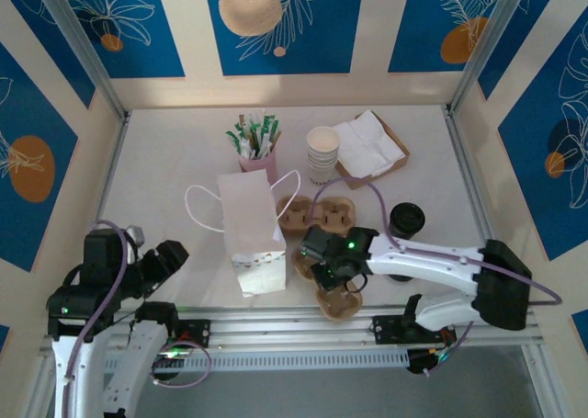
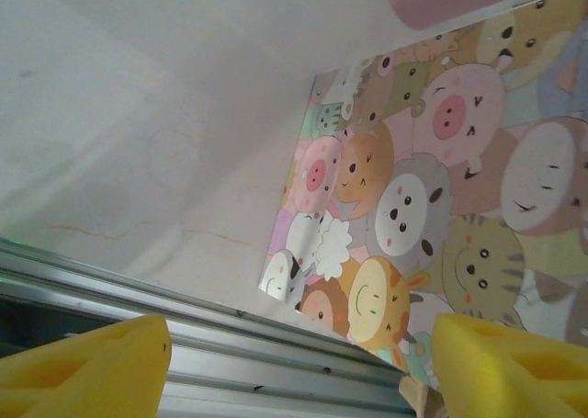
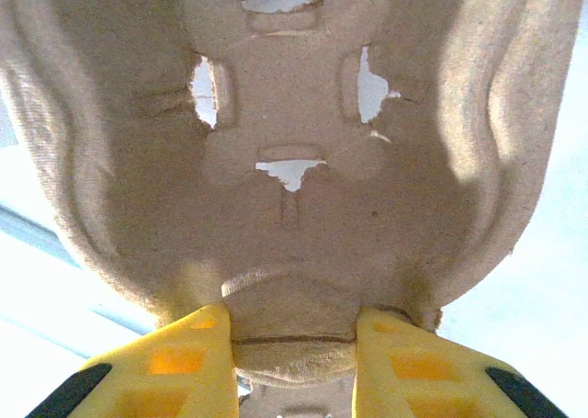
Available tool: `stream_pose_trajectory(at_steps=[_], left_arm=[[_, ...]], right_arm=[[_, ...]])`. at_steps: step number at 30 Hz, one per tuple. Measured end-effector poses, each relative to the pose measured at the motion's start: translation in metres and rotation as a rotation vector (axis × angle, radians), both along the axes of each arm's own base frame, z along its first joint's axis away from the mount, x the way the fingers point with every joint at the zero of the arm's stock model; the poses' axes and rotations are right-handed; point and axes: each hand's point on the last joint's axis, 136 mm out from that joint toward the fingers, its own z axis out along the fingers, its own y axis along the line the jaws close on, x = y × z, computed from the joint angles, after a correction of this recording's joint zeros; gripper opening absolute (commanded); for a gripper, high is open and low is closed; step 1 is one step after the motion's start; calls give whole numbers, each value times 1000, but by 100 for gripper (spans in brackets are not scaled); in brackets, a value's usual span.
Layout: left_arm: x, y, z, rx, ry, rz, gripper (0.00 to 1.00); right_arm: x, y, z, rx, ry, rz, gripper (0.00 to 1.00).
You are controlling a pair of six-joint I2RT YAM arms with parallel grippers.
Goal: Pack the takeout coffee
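Right gripper [image 1: 333, 276] pinching cup carrier; left gripper [image 1: 172, 252] wide open, empty.

The pulp cup carrier [image 1: 343, 304] sits at the near edge of the table [image 1: 165, 161], just right of the white paper bag [image 1: 248, 220]. Its long axis seems to run far-left to near-right, though the arm hides part of it. In the right wrist view the yellow fingers [image 3: 197, 358] are narrowed onto a rim tab of the carrier [image 3: 294, 161], one pad on each side and touching it. I cannot tell whether it is lifted or resting. A second carrier [image 1: 317, 214] lies farther back, long axis left-right. A black-lidded coffee cup [image 1: 406, 220] stands to its right. The left gripper [image 2: 299, 349] hangs by the near-left rail, fingers spread, facing the bag's cartoon-animal side [image 2: 441, 197] without touching it.
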Motion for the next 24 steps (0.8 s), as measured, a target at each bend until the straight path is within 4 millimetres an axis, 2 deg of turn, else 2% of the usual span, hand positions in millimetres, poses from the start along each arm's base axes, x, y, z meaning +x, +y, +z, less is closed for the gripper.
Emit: stream_pose_trajectory(at_steps=[3,8,11,14,18,24], left_arm=[[5,-6,-20,-65,27,27,71],[20,-19,-51,-188,74,68,68],[31,-27,-65,-263,84,87,65],[41,-32,-77,-308,100,100,58],[52,-40,-89,-336,122,87,54],[56,-61,-114,-327,170,1,53]], right_arm=[[1,-9,23,78,-22,-89,31],[-1,-38,59,171,-48,-258,30],[-1,-56,89,243,-87,-352,30],[1,-65,123,339,-132,-413,31],[12,-64,172,444,-194,-450,30],[39,-44,255,554,-314,-433,30]])
